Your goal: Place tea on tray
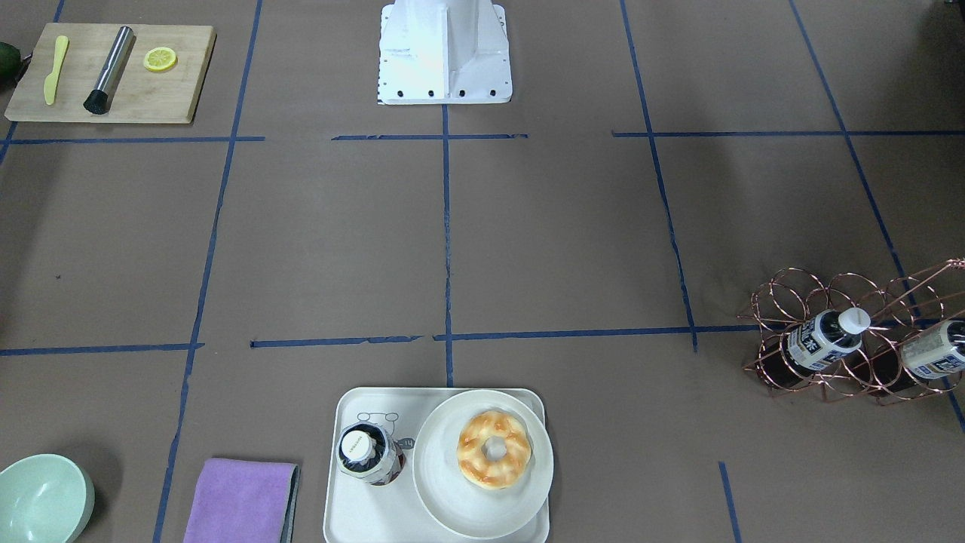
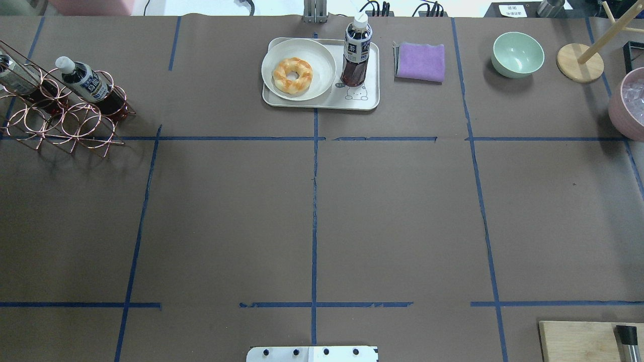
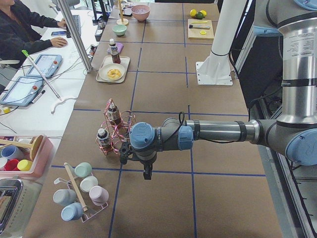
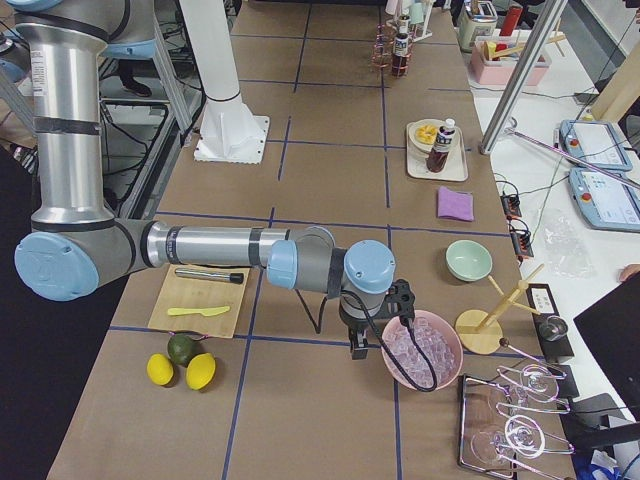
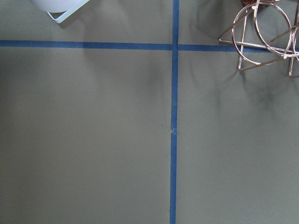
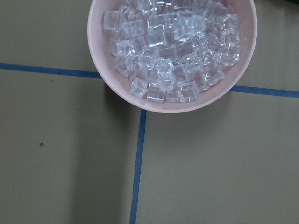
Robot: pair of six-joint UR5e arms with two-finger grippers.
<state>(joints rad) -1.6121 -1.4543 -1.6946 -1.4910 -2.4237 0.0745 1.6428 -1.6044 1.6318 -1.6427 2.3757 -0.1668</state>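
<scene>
The tea, a clear bottle of dark liquid with a white cap, stands upright on the cream-white tray at the table's far middle, beside a round plate that holds a doughnut. It also shows in the front-facing view on the tray. My left gripper hangs over the table beside the copper wire rack, far from the tray. My right gripper hangs next to the pink bowl of ice. Both are open.
Two more tea bottles lie in the copper rack at the far left. A purple cloth, a green bowl and a wooden stand sit right of the tray. A cutting board lies near the robot's right.
</scene>
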